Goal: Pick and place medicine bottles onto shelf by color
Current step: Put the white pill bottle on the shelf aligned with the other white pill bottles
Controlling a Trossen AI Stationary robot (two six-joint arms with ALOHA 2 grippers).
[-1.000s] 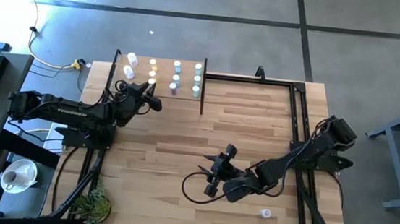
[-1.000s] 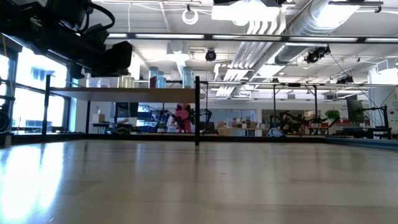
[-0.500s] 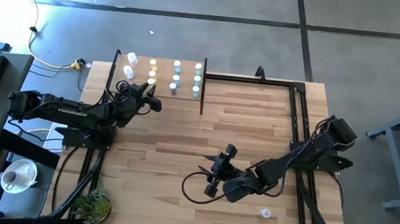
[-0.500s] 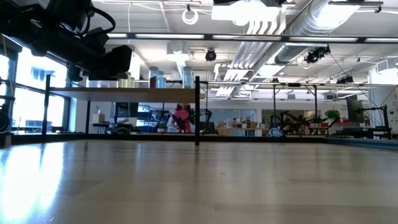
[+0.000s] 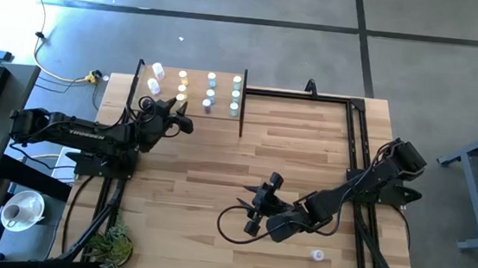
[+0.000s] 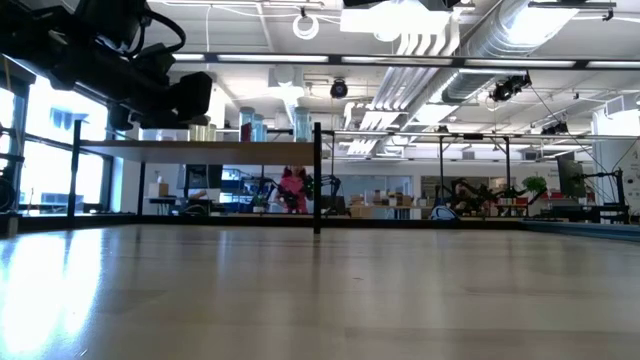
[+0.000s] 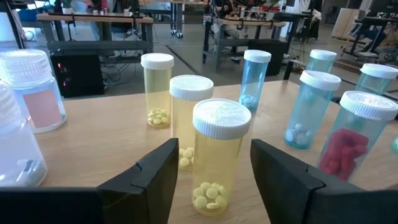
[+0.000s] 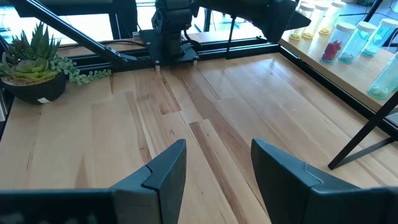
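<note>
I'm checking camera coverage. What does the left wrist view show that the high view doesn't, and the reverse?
Only the left wrist view shows pills inside the yellow bottle standing between the left gripper's open fingers, without touching them. Only the high view shows the right gripper at mid-table and a lone bottle near the front edge. Both show bottles standing in rows on the shelf.

Translucent yellow plastic bottle (image 7: 216, 163) with a white, finely textured cap, standing between the matt black fingers (image 7: 152, 176) of the left gripper (image 7: 213, 177). Beyond it, clear blue-tinted bottles (image 7: 307, 109) on the smooth, pale-wood shelf (image 7: 93, 140). Tabletop (image 8: 211, 112): satin plank wood.
</note>
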